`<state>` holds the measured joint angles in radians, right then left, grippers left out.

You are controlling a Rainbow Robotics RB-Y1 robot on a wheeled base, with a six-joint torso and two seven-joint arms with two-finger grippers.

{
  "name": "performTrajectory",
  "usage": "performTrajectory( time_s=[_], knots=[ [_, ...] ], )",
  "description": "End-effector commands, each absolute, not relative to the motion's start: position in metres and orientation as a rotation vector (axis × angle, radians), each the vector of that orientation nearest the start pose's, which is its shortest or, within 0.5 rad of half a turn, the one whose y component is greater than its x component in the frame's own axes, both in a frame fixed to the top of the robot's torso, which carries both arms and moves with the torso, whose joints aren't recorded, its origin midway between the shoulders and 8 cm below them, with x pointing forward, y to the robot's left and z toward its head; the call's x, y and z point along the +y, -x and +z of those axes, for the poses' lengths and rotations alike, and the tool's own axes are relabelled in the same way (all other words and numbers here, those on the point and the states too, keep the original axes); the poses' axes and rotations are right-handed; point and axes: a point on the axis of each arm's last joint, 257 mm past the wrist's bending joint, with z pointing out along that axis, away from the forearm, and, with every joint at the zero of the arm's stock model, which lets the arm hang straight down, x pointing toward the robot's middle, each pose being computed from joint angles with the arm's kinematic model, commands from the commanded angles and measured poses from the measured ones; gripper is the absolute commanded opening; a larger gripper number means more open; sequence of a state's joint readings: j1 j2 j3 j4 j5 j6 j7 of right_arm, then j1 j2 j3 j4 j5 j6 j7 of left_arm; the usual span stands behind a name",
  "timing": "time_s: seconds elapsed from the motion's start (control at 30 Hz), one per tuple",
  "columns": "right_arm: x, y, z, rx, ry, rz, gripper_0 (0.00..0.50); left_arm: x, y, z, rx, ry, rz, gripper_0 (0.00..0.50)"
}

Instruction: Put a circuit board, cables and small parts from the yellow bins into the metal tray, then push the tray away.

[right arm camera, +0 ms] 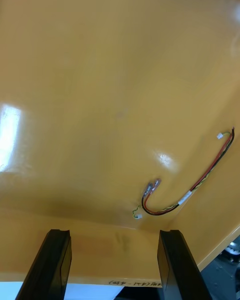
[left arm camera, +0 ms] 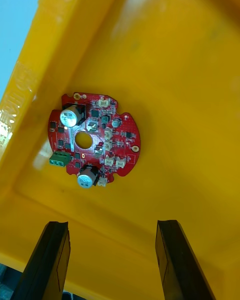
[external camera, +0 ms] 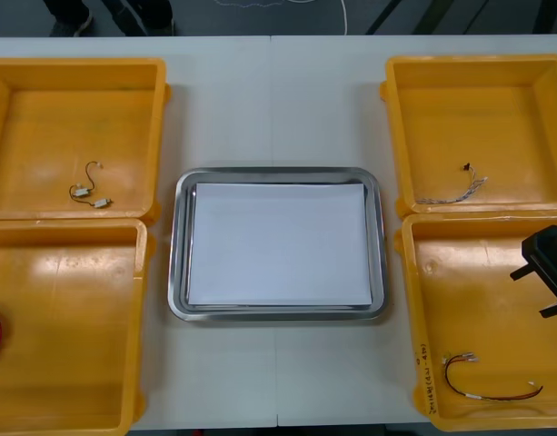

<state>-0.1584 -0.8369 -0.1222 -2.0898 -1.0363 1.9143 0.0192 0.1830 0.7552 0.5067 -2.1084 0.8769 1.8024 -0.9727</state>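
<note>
Left of the metal tray (external camera: pixel 180 245), the near yellow bin (external camera: pixel 69 318) holds the round red circuit board (left arm camera: pixel 94 139) with silver capacitors. The left gripper (left arm camera: pixel 112 226) hangs over it, fingers spread and empty. Right of the tray, the right gripper (right arm camera: pixel 114 237), likewise spread, hovers over a red and yellow cable (right arm camera: pixel 195 185). The tray, white inside, rests on a light table (external camera: pixel 278 91).

My light table (external camera: pixel 278 100) carries five things. On my left stand the far left yellow bin (external camera: pixel 42 136) and the near left yellow bin (external camera: pixel 69 327), rims touching. On my right, the far right yellow bin (external camera: pixel 496 118) and the near right yellow bin (external camera: pixel 469 300) stand likewise. Between the pairs, just beside them, lies the metal tray (external camera: pixel 278 173), white inside.
</note>
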Motion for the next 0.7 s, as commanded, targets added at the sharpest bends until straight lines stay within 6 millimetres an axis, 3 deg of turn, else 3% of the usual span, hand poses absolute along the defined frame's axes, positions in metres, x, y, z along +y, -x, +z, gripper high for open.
performTrajectory(
  time_s=[0.03, 0.27, 0.7],
  knots=[
    [-0.349, -0.324, -0.223, 2.51, -1.674, 0.267, 0.5, 0.483, -0.284, -0.239, 2.716, 0.777, 0.013, 0.5],
    [-0.349, -0.316, -0.245, 2.483, -1.686, 0.326, 0.5, 0.488, -0.283, -0.254, 2.758, 0.667, 0.032, 0.5],
    [-0.326, -0.313, -0.261, 2.47, -1.679, 0.376, 0.5, 0.483, -0.275, -0.274, 2.851, 0.347, 0.104, 0.5]
  ],
)
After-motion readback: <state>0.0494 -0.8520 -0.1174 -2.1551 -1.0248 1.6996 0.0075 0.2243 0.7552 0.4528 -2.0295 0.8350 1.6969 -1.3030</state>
